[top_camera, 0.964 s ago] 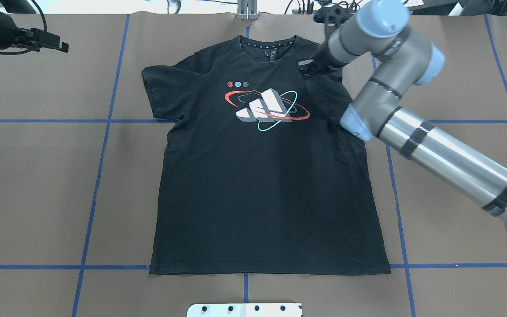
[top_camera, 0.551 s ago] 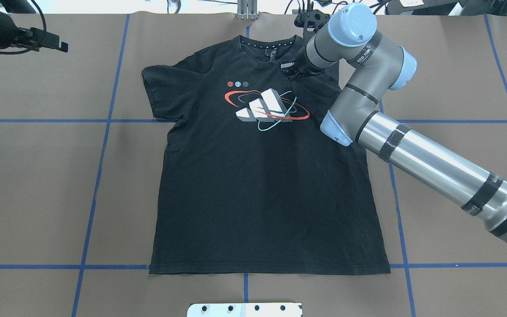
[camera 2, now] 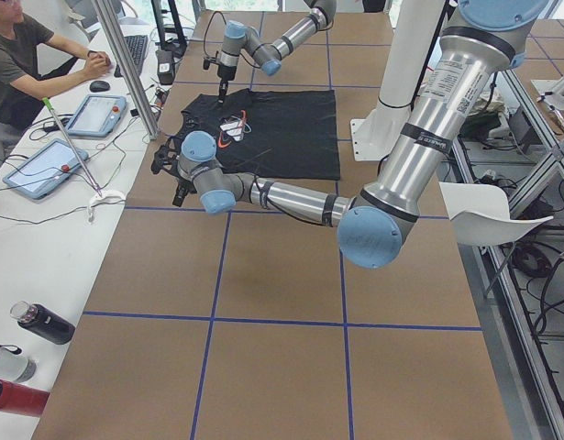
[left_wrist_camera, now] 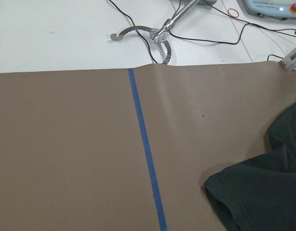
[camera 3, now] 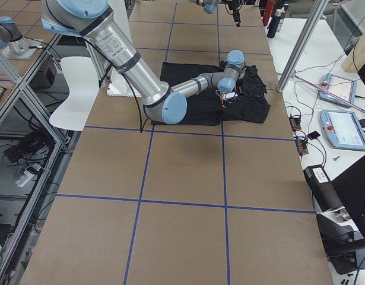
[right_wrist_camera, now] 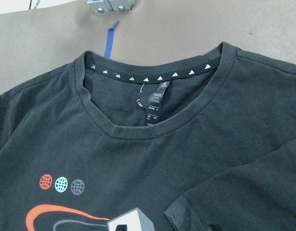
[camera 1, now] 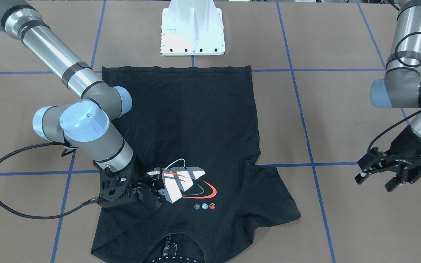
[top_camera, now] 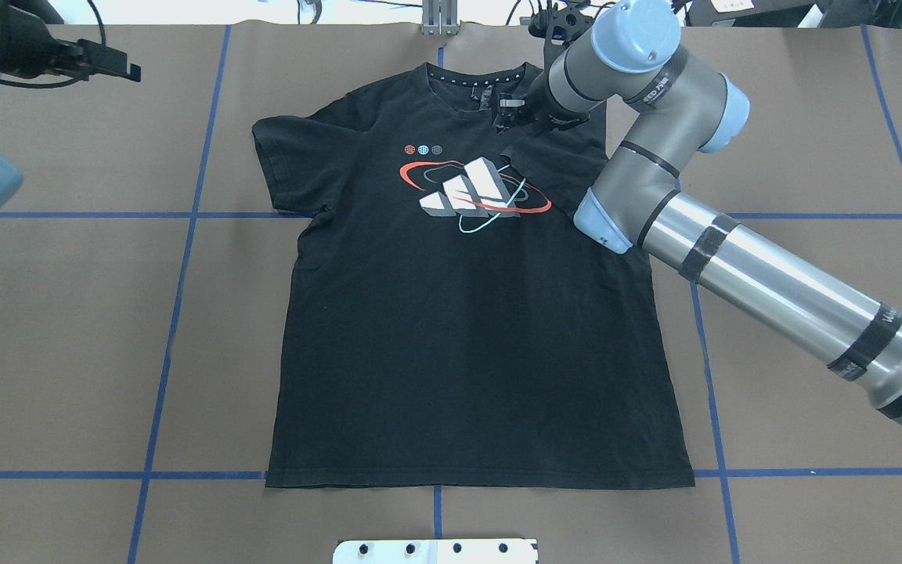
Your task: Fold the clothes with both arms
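T-shirt sleeve (top_camera: 549, 163) drawn inward, right claw (top_camera: 507, 113) opening

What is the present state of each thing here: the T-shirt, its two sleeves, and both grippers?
T-shirt: lying flat, print up, body unfolded.
Sleeve by the right arm: folded inward over the chest.
Other sleeve: spread flat.
Right gripper: at the folded sleeve; opening.
Left gripper: open, empty, off the shirt.

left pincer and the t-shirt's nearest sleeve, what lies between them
Only bare brown table cover, crossed by one blue tape line, lies between the left pincer and the T-shirt. The overhead view shows this.
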`<state>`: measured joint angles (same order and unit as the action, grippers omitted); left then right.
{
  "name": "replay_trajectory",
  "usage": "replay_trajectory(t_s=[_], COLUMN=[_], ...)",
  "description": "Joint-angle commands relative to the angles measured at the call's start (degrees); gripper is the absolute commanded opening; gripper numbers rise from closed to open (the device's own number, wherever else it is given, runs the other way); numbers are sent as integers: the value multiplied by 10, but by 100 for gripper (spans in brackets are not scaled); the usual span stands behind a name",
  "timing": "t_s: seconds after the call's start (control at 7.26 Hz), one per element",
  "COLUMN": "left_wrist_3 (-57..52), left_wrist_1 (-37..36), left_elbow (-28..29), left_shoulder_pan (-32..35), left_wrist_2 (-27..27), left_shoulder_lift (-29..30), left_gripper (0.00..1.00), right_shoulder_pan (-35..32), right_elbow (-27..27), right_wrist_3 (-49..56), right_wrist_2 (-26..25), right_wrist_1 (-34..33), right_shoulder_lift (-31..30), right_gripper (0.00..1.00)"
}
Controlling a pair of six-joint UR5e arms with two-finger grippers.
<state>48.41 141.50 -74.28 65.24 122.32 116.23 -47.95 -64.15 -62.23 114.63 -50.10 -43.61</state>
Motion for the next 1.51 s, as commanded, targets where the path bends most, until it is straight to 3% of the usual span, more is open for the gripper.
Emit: replay_trajectory(t_s=[0.0,0.14,0.55,0.69,0.83,1.38], left_wrist_3=[56,83,125,125,124,102], left_wrist_1=[69,125,127,126,121,103], left_elbow=[59,99,154,187,216,261], left_shoulder_pan=[-37,-67,-136,-141,-141,-143], left_wrist_2=[-65,-103,-189,-201,-201,-197], left_shoulder_lift=[36,49,104,125,143,158], left_gripper=[99,98,91,86,74,58], right_shoulder_pan=[-32,-35,-36,-36,-36,-36], right_elbow=[-55,-73,-75,-75,-75,-74], right_wrist_3=[-39,-51,-62,-62,-72,-90], right_wrist_2=[64,72,68,67,67,66], right_wrist_1=[-2,-3,-2,-2,-1,-1], right_shoulder_lift=[-31,-40,-39,-39,-39,-40], right_gripper=[100,100,100,100,100,100])
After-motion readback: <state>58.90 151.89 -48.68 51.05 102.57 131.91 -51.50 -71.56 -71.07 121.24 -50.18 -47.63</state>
